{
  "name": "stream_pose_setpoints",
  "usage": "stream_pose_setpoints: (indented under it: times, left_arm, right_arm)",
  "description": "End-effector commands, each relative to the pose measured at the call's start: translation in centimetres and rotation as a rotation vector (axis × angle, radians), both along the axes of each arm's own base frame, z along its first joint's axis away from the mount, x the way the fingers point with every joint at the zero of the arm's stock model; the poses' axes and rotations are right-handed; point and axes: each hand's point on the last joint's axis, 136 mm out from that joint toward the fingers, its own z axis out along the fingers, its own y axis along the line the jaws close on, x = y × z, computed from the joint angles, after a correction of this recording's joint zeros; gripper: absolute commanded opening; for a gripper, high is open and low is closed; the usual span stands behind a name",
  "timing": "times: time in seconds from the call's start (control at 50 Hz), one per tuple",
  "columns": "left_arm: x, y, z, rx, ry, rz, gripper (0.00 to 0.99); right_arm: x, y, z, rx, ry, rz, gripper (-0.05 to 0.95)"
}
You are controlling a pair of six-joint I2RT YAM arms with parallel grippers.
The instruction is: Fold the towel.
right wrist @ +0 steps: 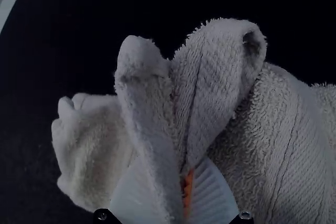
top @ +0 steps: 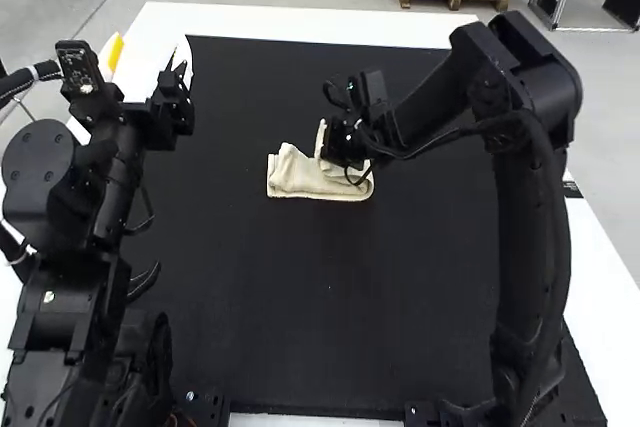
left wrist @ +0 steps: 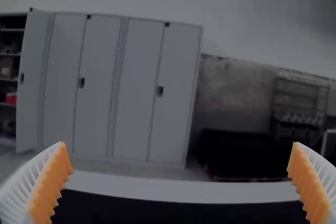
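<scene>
Cream, bunched terry towel (top: 298, 181), mid-frame: black right claw (top: 342, 155) pinches its fold, left claw (left wrist: 180, 146) gapes; lay flat before releasing.

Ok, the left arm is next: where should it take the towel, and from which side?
I'd take the towel by its end at the high view's left, coming in low from that side. That end lies nearest the left gripper, which is open, and away from the raised fold pinched by the right gripper.
</scene>
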Motion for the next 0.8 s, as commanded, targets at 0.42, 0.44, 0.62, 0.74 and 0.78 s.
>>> stream_pose_setpoints:
  times: [0.42,0.44,0.62,0.74,0.78]
  left_arm:
    - [-0.2,-0.3,0.0,-0.008,-0.003,-0.018,0.967]
    - [-0.2,-0.3,0.0,-0.009,-0.002,-0.017,0.967]
    - [-0.1,-0.3,-0.2,-0.009,0.006,-0.016,0.967]
    - [-0.1,-0.3,-0.3,-0.008,0.012,-0.017,0.967]
    - [0.0,-0.3,-0.4,-0.008,0.014,-0.016,0.967]
  right_arm:
    - [0.0,6.2,-0.5,-0.013,-0.024,0.06,0.0]
    - [0.0,6.4,-0.5,-0.013,-0.024,0.063,0.0]
    - [-0.6,8.4,-0.4,-0.017,-0.022,0.094,0.0]
    - [-1.1,9.5,-0.7,-0.023,-0.019,0.112,0.0]
    - [-1.2,9.7,-1.0,-0.028,-0.019,0.112,0.0]
